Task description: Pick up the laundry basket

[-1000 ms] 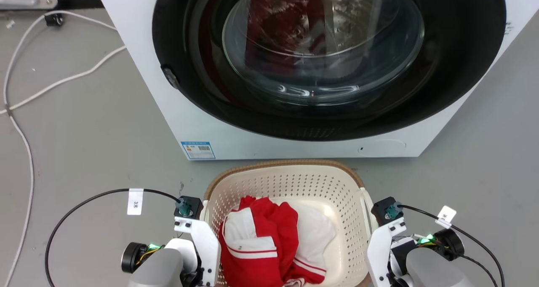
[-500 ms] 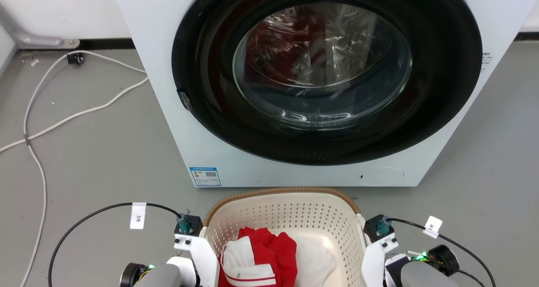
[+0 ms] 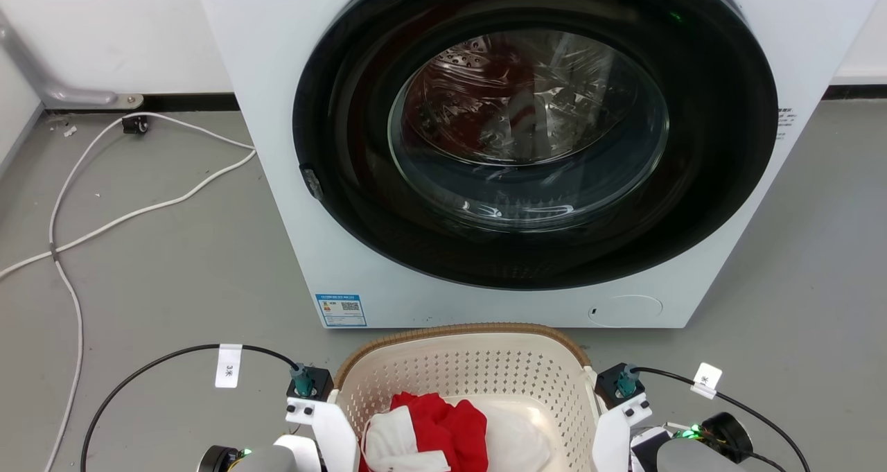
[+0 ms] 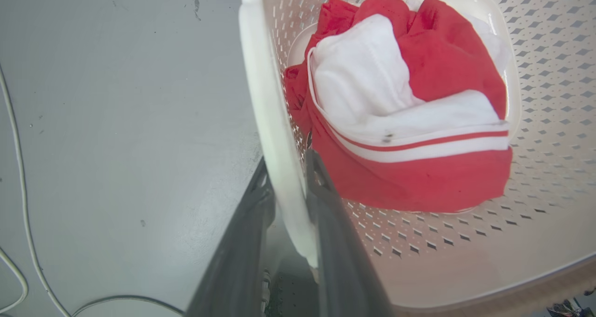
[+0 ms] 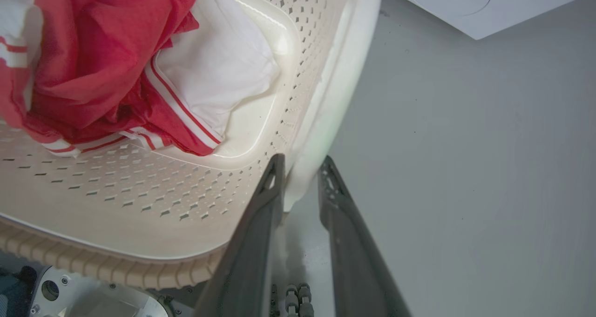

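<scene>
The cream-white perforated plastic laundry basket (image 3: pixel 485 378) with a brown woven-look rim sits between the two arms at the bottom of the head view, just in front of the big white front-loading washing machine (image 3: pixel 277 111) with its round dark glass door. A crumpled red and white garment (image 4: pixel 409 103) lies in the bottom of the basket. In the left wrist view the left gripper (image 4: pixel 287 163) is drawn narrow around the basket's white left handle (image 4: pixel 263 89), with one dark finger on the outer side and the other on the inner side, both pressed against it. In the right wrist view the right gripper (image 5: pixel 302 161) is likewise narrow, its two fingers straddling the lower end of the white right handle (image 5: pixel 344 75). Grey floor (image 3: pixel 159 264) lies around the basket, and a white cable (image 3: pixel 138 212) runs across it well to the left.
</scene>
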Controlling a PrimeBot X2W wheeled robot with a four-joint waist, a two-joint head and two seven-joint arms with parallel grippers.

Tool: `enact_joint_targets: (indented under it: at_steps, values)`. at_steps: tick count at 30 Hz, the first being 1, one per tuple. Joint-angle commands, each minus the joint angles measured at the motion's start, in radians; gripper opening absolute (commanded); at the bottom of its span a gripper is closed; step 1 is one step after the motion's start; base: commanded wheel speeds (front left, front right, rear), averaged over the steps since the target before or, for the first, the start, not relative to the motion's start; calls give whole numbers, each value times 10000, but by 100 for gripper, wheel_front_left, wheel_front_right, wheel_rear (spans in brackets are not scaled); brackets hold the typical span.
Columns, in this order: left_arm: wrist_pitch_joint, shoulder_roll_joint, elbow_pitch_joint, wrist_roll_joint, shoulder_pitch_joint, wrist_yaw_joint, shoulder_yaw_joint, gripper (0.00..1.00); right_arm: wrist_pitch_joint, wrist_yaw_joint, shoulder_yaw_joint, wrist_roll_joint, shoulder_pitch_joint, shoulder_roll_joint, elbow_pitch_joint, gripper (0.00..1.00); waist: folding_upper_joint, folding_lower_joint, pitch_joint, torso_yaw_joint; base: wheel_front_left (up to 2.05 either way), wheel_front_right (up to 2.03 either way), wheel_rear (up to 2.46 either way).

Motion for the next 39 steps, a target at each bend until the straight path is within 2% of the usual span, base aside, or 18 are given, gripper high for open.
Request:
enact_joint_targets:
  at_steps: [1, 39]
  values:
    - [-50, -161, -125, -5, 101, -121, -110, 0, -56, 32, 119, 21, -40, 178, -70, 0, 0, 1, -23, -4, 0, 0, 0]
    - [-228, -134, 2, -935, -39, -122, -953, 0, -181, 32, 1062, 1067, -249, 37, 165, 0, 0, 1, -116, -24, 0, 0, 0]
